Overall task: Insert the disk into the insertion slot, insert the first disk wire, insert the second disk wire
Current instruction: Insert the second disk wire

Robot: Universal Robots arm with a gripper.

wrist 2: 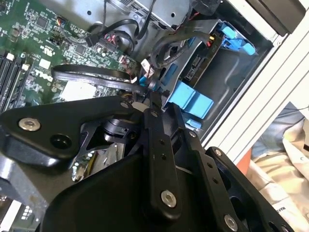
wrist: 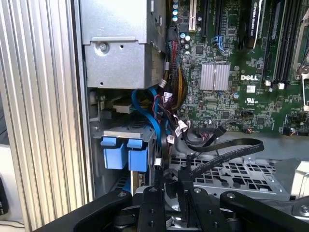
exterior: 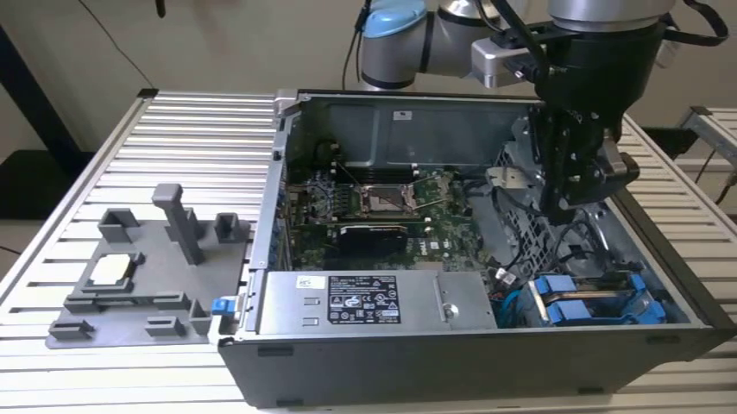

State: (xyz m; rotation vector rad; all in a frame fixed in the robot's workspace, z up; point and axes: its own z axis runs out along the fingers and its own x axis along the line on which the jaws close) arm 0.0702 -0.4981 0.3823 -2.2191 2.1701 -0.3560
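- On the exterior view's left, a grey fixture [exterior: 150, 259] lies on the tabletop [exterior: 185, 129], apart from the open computer case [exterior: 461, 362].
- The disk [exterior: 582, 309] sits in the insertion slot [wrist: 123, 132].
- The end effector [wrist: 172, 182], nearly closed, seems about to pinch the black flat wire [wrist: 231, 147].
- A wire step is in hand, I judge; it calls for exact alignment among crowded cables.

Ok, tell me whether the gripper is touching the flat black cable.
Not yet, it seems: the second wrist view shows the flat black cable's end at the still open gripper.
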